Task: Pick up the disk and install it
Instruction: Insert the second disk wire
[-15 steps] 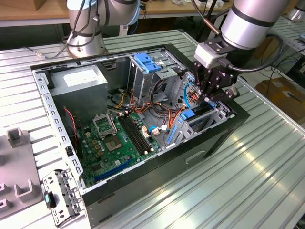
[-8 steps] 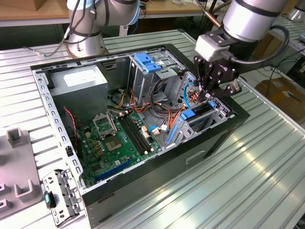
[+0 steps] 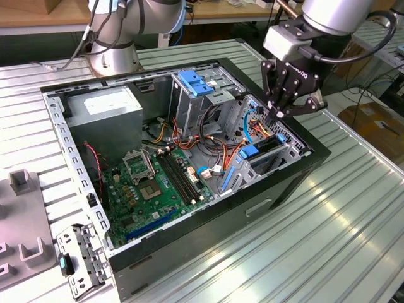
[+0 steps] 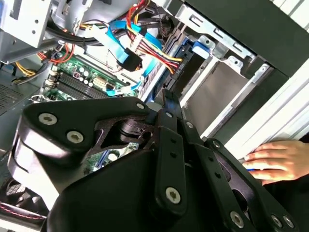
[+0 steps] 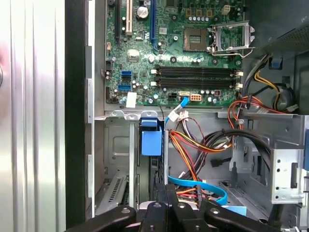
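Observation:
The disk (image 3: 267, 150) stands on edge in the drive cage at the open computer case's corner on the exterior view's right. Its grey flat side (image 4: 219, 89) shows in the second wrist view. The blue rail end (image 5: 151, 140) shows in the first wrist view. My gripper (image 3: 278, 115) hangs just above that cage, pointing down, shut with nothing between its fingers. In both wrist views the black fingers (image 5: 159, 193) lie together, with the tip (image 4: 167, 99) close over the disk's upper edge. I cannot tell whether it touches.
The case (image 3: 297, 183) lies open on a ribbed metal table. Inside are a green motherboard (image 3: 151, 183), a grey power supply box (image 3: 104, 107), a second cage with a blue latch (image 3: 192, 82) and loose cables (image 3: 221, 145). A person's hand (image 4: 277, 162) rests beside the case.

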### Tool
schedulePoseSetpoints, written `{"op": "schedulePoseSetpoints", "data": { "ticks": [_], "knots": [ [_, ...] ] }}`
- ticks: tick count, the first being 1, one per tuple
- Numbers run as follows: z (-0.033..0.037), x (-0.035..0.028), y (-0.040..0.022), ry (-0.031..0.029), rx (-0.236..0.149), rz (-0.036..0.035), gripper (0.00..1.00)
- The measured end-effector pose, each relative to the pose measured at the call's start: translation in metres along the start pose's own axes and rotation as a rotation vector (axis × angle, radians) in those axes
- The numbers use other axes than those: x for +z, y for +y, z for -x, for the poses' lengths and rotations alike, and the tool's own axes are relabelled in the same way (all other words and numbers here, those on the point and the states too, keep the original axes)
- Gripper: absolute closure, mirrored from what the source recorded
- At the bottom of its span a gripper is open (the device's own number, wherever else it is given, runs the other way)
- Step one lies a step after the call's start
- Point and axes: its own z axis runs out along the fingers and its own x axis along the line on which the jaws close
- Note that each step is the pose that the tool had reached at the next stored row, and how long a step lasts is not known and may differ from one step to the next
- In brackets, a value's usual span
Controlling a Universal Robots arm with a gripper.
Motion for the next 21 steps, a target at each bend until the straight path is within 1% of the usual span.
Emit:
{"op": "schedulePoseSetpoints", "data": {
  "ticks": [2,4,10,11,12,13,14,15,16,17,18,19,20,21],
  "knots": [
    [0.0087,-0.0020,-0.0020,0.0051,0.000,0.0026,0.89],
    [0.0191,-0.0020,-0.0038,0.0060,0.000,0.0063,0.89],
    [0.0388,-0.0017,-0.0072,0.0066,0.000,0.0208,0.89],
    [0.0426,-0.0016,-0.0082,0.0070,0.000,0.0257,0.89],
    [0.0448,-0.0016,-0.0089,0.0075,0.000,0.0302,0.89],
    [0.0480,-0.0015,-0.0103,0.0089,0.000,0.0424,0.89],
    [0.0491,-0.0014,-0.0110,0.0111,0.000,0.0504,0.89],
    [0.0503,-0.0012,-0.0117,0.0181,0.000,0.0596,0.89],
    [0.0518,-0.0010,-0.0129,0.0336,0.000,0.0662,0.89],
    [0.0527,-0.0009,-0.0138,0.0478,0.001,0.0688,0.89],
    [0.0544,-0.0006,-0.0152,0.0738,0.001,0.0713,0.89],
    [0.0559,-0.0003,-0.0160,0.0859,0.001,0.0726,0.89],
    [0.0579,0.0000,-0.0167,0.0930,0.001,0.0736,0.89],
    [0.0602,0.0008,-0.0176,0.1021,0.001,0.0750,0.89]
  ]
}}
